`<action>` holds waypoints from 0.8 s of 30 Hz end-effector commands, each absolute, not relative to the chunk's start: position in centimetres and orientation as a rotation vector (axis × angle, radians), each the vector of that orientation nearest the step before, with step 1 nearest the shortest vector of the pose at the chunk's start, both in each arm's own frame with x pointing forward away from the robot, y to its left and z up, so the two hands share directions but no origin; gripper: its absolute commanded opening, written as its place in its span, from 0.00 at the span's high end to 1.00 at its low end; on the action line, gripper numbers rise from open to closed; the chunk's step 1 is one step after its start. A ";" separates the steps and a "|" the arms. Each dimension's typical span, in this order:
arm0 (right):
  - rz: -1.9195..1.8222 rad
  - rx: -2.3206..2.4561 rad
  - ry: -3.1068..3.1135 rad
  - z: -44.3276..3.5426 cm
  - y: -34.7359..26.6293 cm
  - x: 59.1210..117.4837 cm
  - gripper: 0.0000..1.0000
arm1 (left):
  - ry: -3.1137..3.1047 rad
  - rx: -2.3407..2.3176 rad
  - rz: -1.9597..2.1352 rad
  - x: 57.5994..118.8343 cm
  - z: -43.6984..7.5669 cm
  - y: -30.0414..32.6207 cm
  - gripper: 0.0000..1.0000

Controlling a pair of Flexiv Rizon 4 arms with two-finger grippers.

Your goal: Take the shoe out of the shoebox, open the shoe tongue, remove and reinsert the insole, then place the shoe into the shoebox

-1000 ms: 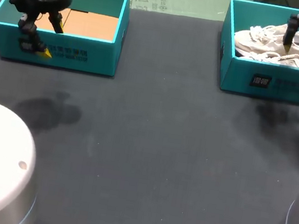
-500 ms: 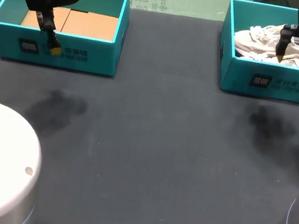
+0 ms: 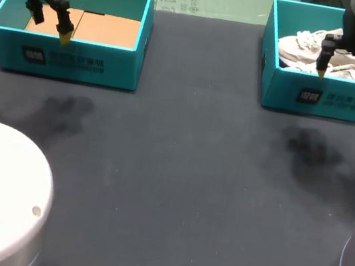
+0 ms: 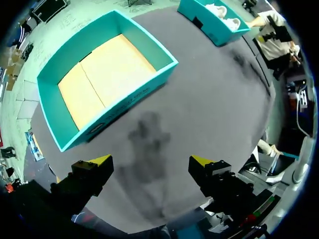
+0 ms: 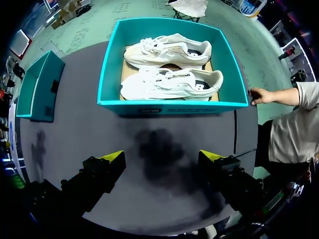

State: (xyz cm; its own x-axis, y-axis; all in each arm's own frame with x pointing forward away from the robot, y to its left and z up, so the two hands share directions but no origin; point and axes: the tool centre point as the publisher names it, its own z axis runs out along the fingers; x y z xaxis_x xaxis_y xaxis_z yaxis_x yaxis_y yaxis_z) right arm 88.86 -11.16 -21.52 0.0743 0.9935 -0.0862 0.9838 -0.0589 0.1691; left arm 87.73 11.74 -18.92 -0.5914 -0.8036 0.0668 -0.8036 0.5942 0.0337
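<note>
While the right gripper (image 3: pixel 343 75) has drawn nearer, from over the shoes (image 3: pixel 303 46) to the near wall of the right shoebox (image 3: pixel 286 89), the left gripper (image 3: pixel 51 26) has shifted only a little, over the left box (image 3: pixel 106 71). Both jaws gape, holding nothing. Only the right wrist view shows both shoes whole, side by side inside.

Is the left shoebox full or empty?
Empty: the left shoebox shows only its bare tan floor; both white shoes lie in the right shoebox.

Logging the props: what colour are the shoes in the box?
The shoes are off-white; right wrist view shows them best.
</note>
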 end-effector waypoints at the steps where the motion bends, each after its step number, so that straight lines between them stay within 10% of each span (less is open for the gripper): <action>1: 0.053 2.168 2.020 -21.4 -10.5 88.5 0.00 | -1.650 2.480 -0.245 88.8 -19.1 12.4 0.00; 24: -0.020 2.173 2.053 -20.5 -9.7 86.5 0.00 | -1.307 2.795 -0.179 91.3 -18.8 19.5 0.00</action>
State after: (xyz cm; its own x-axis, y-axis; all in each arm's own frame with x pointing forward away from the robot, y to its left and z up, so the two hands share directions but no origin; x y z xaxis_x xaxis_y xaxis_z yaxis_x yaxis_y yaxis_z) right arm 86.60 -9.66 -20.50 0.0609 0.9917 -0.1134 0.9938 -0.0496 0.0999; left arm 91.46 19.21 -18.95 0.1916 -0.9814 -0.0081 -0.9705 -0.1907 0.1475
